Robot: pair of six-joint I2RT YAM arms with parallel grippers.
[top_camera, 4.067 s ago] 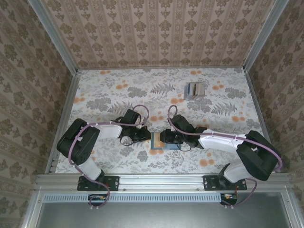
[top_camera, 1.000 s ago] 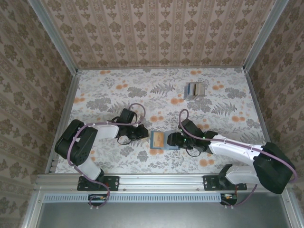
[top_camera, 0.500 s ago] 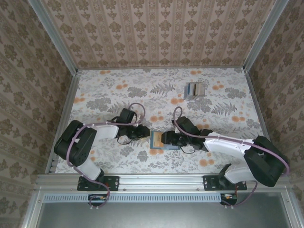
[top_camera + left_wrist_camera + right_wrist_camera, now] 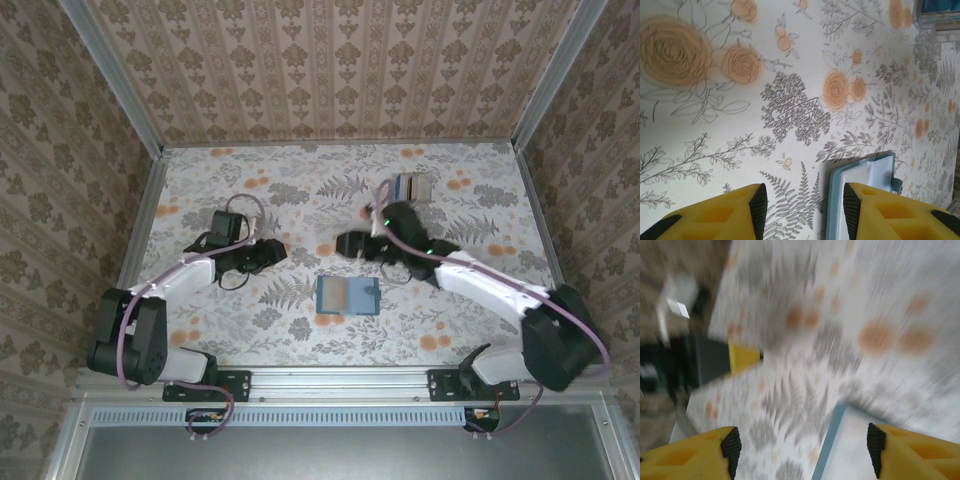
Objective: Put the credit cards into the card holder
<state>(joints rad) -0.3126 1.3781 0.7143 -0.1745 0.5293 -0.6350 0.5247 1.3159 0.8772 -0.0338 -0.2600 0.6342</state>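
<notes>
Top external showed my left gripper (image 4: 275,252) and right gripper (image 4: 343,243), jaws apart and empty, had backed off the opened card holder (image 4: 348,295), so I reckoned the credit cards (image 4: 411,188) at one o'clock came next.

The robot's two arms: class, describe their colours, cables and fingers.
Both the left arm and right arm have white links between bulky black joints, with a mauve cable looping along each. The fingers are blocky yellow with black inner pads.
</notes>
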